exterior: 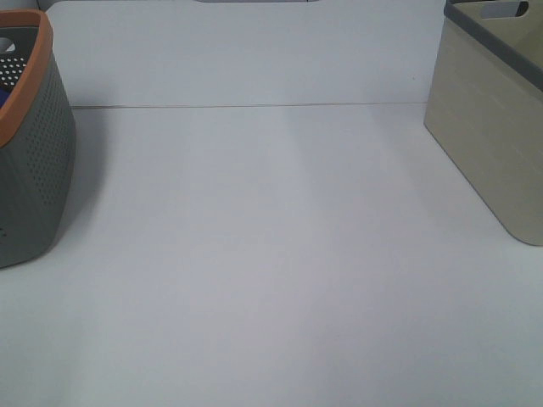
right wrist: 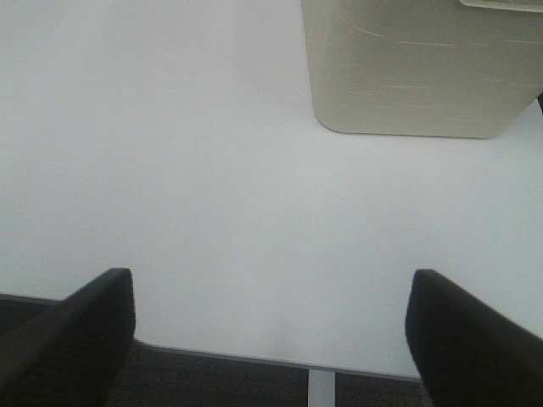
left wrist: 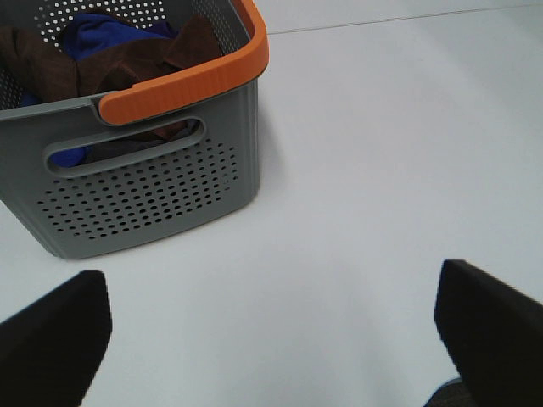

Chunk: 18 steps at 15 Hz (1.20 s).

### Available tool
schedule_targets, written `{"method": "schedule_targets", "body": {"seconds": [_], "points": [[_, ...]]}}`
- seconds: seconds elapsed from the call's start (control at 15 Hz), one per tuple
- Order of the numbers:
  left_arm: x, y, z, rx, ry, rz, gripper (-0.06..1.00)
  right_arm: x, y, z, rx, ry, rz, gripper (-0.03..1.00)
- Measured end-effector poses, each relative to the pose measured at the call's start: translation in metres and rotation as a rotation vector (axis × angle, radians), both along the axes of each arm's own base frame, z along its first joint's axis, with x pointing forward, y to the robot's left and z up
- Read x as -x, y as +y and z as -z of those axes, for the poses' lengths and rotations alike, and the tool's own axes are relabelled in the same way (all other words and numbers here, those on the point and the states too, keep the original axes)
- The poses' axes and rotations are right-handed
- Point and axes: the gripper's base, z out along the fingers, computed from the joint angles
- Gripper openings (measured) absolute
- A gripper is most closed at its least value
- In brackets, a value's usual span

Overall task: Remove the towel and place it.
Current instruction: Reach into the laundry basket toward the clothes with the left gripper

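**Towel in the basket, both claws wide and empty**

The towel (left wrist: 140, 61) lies crumpled inside the grey basket (left wrist: 144, 199) with the orange rim, at the left side of the desk (exterior: 271, 254). It is dark reddish-brown and bunched into folds. One fold rises against the basket wall near the rim. A blue cloth (left wrist: 106, 27) sits in with it, partly under and behind the brown folds. How far the two are tangled cannot be told.

By its look the towel is soft, light and limp. It should crush easily under a pinch, then sag and trail when lifted, so it needs to rise well clear of the rim. The raised fold near the rim seems the best place to take hold, since it stands apart from the blue cloth. A deep grab in the middle could bring both cloths up together.

The beige bin (right wrist: 407, 76) stands at the right side of the desk, well apart from the basket. Its inside is hidden in every view.

The left claw (left wrist: 270, 326) is spread wide, holds nothing, and hangs over bare desk near the basket. The right claw (right wrist: 270, 331) is likewise wide and empty, over the desk's near edge, facing the bin.
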Motion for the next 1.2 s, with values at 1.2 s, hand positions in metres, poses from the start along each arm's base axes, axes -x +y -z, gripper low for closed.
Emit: {"method": "schedule_targets", "body": {"seconds": [1.2], "points": [[0.0000,0.0000,0.0000,0.000,0.000,0.000,0.99,0.0000,0.0000,0.0000,0.000,0.000,0.000,0.76]]}}
